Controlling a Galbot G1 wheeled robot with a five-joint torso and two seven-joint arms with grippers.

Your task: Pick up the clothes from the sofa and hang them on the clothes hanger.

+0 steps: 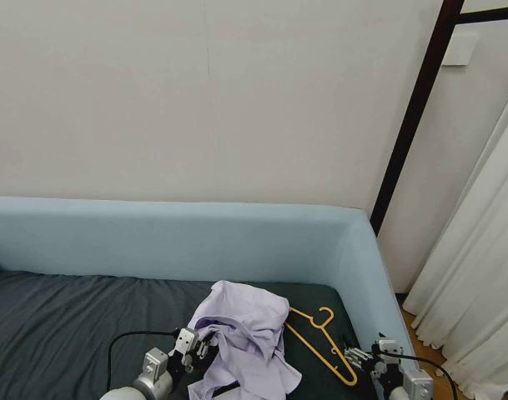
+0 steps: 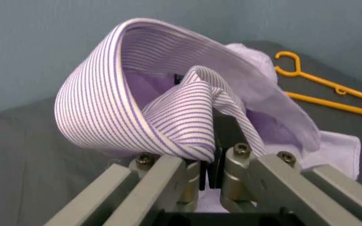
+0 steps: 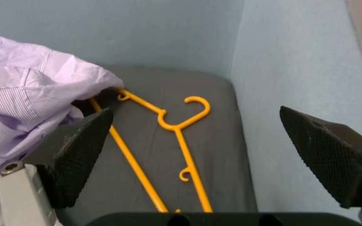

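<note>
A crumpled lilac striped shirt (image 1: 241,337) lies on the dark seat of the sofa (image 1: 62,333). My left gripper (image 1: 200,348) is at the shirt's left edge, shut on a fold of the collar (image 2: 187,127). An orange hanger (image 1: 320,337) lies flat on the seat to the right of the shirt, one end tucked under the cloth (image 3: 36,113). My right gripper (image 1: 354,360) hovers just in front of the hanger (image 3: 175,141), open wide, its two fingers (image 3: 74,155) well apart on either side of it.
The pale blue sofa back (image 1: 178,237) and right armrest (image 1: 374,283) close in the seat. A dark door frame (image 1: 408,125) and white curtain (image 1: 479,283) stand to the right. Bare seat lies to the left of the shirt.
</note>
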